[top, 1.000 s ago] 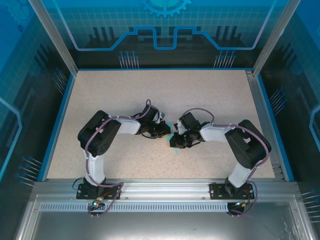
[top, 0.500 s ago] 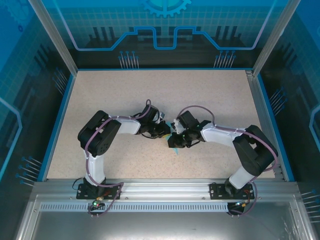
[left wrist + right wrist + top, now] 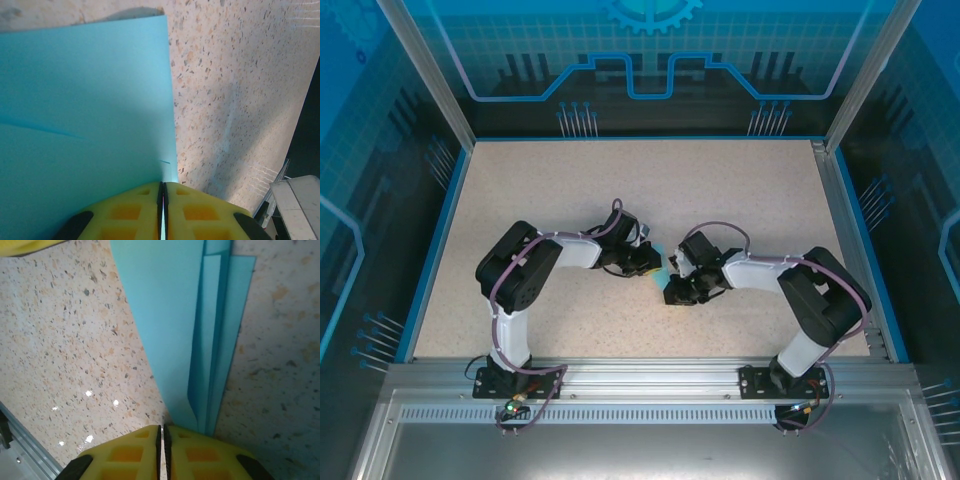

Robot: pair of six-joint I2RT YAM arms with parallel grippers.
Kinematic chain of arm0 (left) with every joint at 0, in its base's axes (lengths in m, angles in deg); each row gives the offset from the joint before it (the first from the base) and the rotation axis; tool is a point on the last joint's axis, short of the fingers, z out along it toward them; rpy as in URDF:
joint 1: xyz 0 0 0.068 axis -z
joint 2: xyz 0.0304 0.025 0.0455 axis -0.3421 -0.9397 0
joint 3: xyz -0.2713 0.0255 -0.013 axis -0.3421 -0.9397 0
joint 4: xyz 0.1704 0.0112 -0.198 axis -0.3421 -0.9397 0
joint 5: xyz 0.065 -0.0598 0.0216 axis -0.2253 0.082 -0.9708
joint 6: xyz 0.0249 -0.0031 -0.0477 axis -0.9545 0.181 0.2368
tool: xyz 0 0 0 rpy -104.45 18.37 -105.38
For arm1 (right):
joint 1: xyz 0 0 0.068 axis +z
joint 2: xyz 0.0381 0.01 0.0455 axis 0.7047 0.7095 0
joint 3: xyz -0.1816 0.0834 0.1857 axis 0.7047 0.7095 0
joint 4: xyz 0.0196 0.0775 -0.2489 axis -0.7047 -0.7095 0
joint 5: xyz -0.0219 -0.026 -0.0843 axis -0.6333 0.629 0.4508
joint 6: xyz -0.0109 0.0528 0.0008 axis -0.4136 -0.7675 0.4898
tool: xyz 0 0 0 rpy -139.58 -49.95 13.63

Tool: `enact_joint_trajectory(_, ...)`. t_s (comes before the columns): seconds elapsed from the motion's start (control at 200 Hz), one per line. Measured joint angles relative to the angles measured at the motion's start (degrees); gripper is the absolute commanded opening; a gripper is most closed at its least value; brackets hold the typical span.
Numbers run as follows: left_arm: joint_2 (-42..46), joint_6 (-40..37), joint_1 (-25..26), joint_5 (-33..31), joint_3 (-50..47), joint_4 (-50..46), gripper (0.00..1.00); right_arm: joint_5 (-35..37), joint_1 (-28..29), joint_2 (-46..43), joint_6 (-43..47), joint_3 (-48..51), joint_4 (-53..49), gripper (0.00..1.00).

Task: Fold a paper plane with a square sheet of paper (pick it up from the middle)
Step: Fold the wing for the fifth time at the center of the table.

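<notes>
**Cyan sheet of paper (image 3: 85, 100) held by the left gripper and creased by the right, part-folded**

Location. I have the sheet of paper near the middle of the table (image 3: 620, 180), a little toward its near edge, between the two wrists.

Left gripper (image 3: 162, 186). The yellow pads are clamped together and the paper's edge runs into the seam between them. I read that as a grasp on the sheet.

Right gripper (image 3: 161, 429). The pads are likewise pressed together and the folded end of the sheet tapers down into them. I judge them to be pressing and sliding along the sheet, not grasping it, though the contact itself is partly hidden.

Condition. From the right wrist, several layers lie stacked along one long side, their edges close but not flush. A faint crease crosses the face seen from the left wrist. No dart shape yet.

Assessment. Holding the sheet with the left gripper while the closed right fingertips run along the fold looks meant to crease it. Such a thin sheet may slip or tear if the right fingertips drag on it.
</notes>
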Motion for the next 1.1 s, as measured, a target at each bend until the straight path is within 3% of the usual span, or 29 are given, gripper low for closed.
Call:
enact_joint_trajectory(0.535, 0.0, 0.0, 0.0, -0.1, 0.3, -0.7, 0.13, -4.2, -2.7, -3.5, -2.3, 7.3, 8.2, 0.15)
enact_joint_trajectory(1.1, 0.0, 0.0, 0.0, 0.0, 0.3, -0.6, 0.14, -4.1, -3.7, -9.2, -2.2, 6.8, 1.0, 0.16)
